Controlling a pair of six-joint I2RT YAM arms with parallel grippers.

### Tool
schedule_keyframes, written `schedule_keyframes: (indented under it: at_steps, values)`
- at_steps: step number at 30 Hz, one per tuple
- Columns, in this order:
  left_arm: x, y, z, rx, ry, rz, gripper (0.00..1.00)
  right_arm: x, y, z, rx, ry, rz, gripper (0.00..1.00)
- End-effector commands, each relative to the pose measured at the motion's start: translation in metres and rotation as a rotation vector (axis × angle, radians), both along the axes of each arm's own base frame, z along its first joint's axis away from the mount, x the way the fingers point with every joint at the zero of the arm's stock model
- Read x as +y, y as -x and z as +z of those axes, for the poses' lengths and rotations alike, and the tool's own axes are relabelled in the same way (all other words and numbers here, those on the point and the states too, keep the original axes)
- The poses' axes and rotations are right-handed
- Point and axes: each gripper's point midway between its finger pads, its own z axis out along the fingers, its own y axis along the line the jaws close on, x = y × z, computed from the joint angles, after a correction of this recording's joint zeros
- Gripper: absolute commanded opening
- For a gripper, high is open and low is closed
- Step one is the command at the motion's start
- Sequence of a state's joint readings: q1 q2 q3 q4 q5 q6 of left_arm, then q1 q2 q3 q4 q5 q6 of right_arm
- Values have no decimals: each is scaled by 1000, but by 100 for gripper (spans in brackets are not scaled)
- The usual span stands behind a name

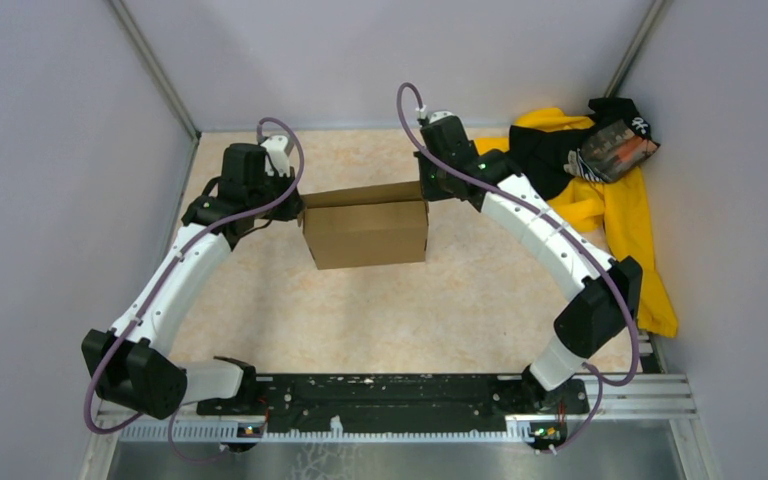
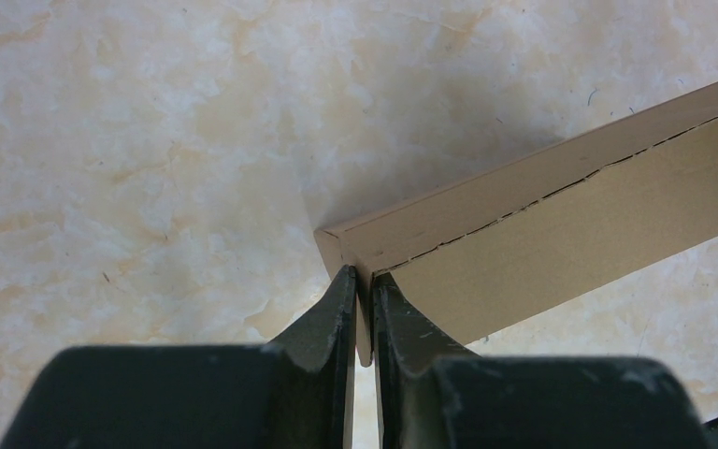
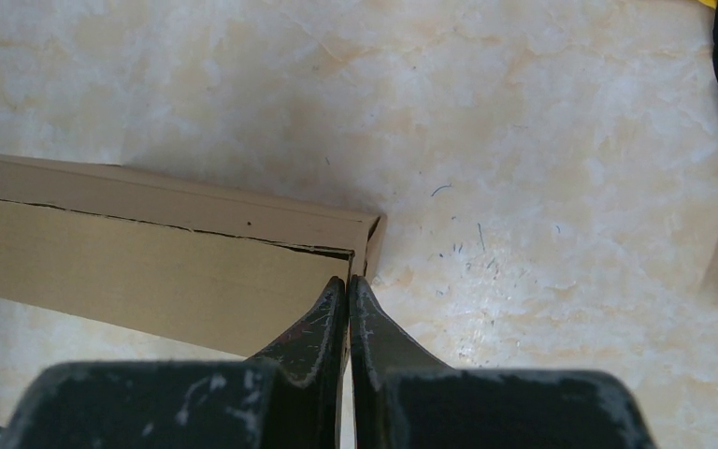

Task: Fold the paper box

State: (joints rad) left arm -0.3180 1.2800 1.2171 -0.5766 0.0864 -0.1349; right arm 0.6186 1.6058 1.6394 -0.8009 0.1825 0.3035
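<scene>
1. The table [image 1: 380, 310] fills most of the top view.
2. Yellow and black clothes [image 1: 620, 210] lie in the upper right.
3. The paper box [image 1: 365, 232] sits folded up in the middle.
4. The left claw [image 2: 362, 281] pinches the box's left end.
5. The right claw [image 3: 348, 285] pinches its right end.

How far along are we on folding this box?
Done: the paper box stands as a rectangular shell, walls up. In hand: the left gripper and right gripper are each shut on an end edge. Left: the top flap's seam shows a dark gap, so it probably needs pressing or tucking before release.
</scene>
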Motion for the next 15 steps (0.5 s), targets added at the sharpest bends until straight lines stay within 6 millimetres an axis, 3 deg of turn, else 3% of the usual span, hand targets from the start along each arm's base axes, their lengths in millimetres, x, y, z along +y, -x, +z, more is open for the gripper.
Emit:
schedule_keyframes:
  at_steps: [1, 15]
  values:
    - [-19, 2, 4, 8, 67, -62, 14, 29, -1, 23, -26, -116, 45, 0]
    - [-20, 0, 2, 12, 68, -64, 14, 33, -1, 23, -7, -125, 50, 0]
